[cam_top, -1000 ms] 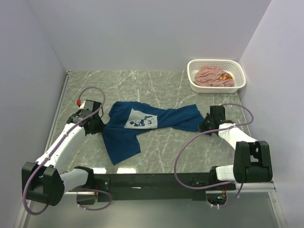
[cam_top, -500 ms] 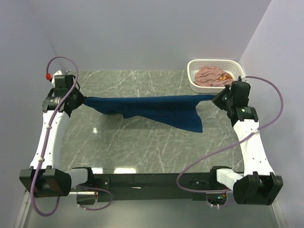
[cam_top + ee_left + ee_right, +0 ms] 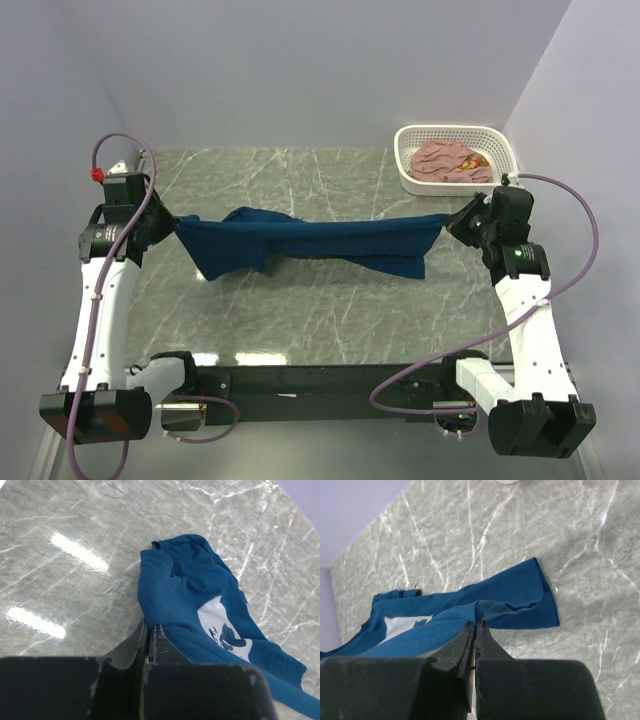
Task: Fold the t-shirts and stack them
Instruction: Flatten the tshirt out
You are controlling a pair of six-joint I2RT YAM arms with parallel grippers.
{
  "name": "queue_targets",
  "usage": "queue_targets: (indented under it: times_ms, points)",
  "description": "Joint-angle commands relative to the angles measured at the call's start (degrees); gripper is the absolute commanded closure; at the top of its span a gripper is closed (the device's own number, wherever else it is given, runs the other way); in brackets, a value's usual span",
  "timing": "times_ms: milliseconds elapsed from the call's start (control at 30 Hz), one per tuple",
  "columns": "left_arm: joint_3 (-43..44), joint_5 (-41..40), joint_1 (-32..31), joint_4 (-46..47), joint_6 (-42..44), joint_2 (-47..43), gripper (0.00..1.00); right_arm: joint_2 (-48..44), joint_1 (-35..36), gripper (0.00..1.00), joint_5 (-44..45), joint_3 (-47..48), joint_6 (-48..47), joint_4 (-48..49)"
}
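Observation:
The navy blue t-shirt (image 3: 310, 243) hangs stretched in a long band above the marble table (image 3: 300, 310), held at both ends. My left gripper (image 3: 178, 222) is shut on its left end, and in the left wrist view (image 3: 149, 626) the white chest print (image 3: 225, 630) faces up. My right gripper (image 3: 450, 217) is shut on the right end, where cloth bunches at the tips (image 3: 476, 621). A loose flap (image 3: 400, 263) droops at the right. The pink t-shirt (image 3: 448, 160) lies crumpled in the basket.
The white perforated basket (image 3: 505, 180) stands at the table's back right corner, close behind my right arm. Purple walls close in the table on the left, back and right. A black rail (image 3: 320, 380) runs along the near edge between the arm bases.
Both arms rose from the table with the navy shirt and pulled it apart into a taut band. Since half a second ago the shirt has sagged slightly and its left part has spread into a hanging flap.

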Motion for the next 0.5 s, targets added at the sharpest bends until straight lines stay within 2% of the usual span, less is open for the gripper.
queue_targets:
  times_ms: [0,200,367,467]
  points:
    - [3.7,1.5,0.6,0.5,1.5,-1.9,0.99,-2.9,-0.8,1.00,-1.2,2.5,-1.6,1.8]
    - [3.7,3.8,0.6,0.6,1.3,-1.9,0.99,-2.9,-0.8,1.00,-4.7,2.7,-1.1,2.2]
    - [3.4,2.4,0.6,0.2,1.6,-4.3,0.99,-3.9,-0.8,1.00,-4.7,2.7,-1.7,1.1]
    - [-0.1,4.0,0.6,0.9,1.0,-6.5,0.99,-4.2,-0.8,1.00,-7.3,-0.4,-1.4,0.4]
